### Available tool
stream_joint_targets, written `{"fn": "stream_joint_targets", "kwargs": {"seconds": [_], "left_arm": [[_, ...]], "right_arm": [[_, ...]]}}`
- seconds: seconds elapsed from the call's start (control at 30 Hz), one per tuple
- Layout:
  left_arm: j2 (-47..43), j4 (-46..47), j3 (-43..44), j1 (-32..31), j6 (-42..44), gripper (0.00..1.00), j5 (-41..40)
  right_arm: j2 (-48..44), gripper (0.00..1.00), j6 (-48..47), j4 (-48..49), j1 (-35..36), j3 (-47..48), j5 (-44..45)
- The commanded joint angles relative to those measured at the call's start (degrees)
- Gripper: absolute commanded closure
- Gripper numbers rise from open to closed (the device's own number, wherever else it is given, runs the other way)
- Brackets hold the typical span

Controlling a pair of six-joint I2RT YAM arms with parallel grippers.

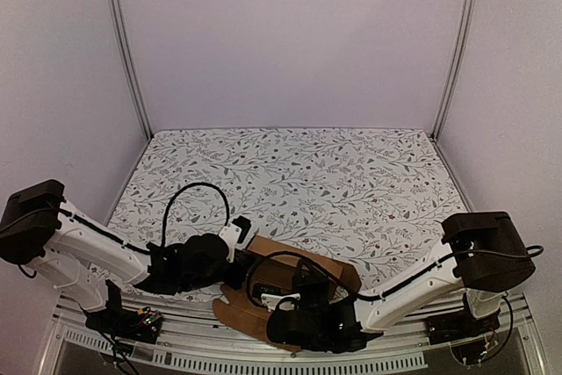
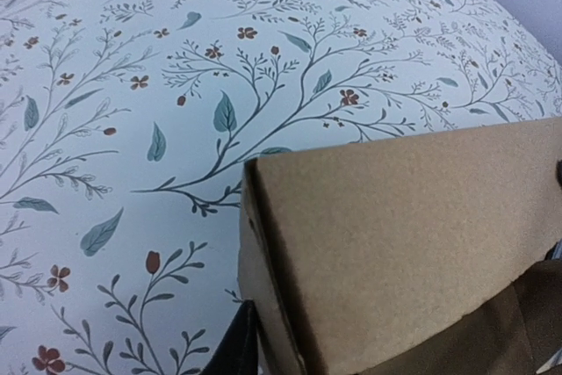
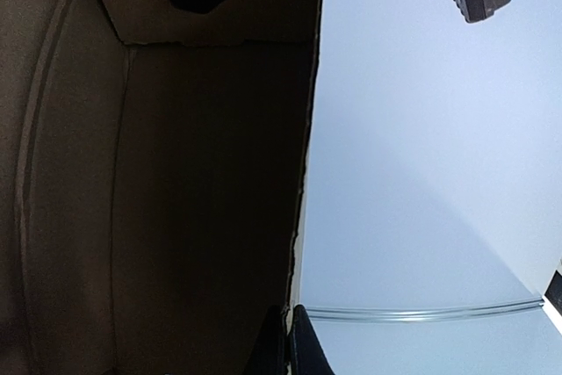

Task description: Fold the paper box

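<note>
While closed, right tool on box

Brown cardboard on the paper box, matt and faintly grainy, its cut edge looking raw and fibrous. The table cover under it looks smooth and matt, printed with flowers. The arm shells are white plastic with a slight gloss, and the frame posts are pale metal with a dull sheen.

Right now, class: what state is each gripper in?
Left gripper: cannot be told.
Right gripper: closed on the paper box edge.
</note>
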Motion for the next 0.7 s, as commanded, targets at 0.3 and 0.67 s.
{"fn": "stream_joint_targets", "kwargs": {"seconds": [0.3, 0.67], "left_arm": [[3.03, 4.35, 2.35, -1.50, 3.53, 1.00, -0.06], [3.91, 0.63, 8.21, -1.41, 12.68, 1.00, 3.91]], "right_arm": [[-3.19, 0.81, 10.11, -7.57, 0.73, -0.28, -9.36], [-20.84, 0.30, 12.76, -7.71, -0.11, -4.63, -27.58]]}}
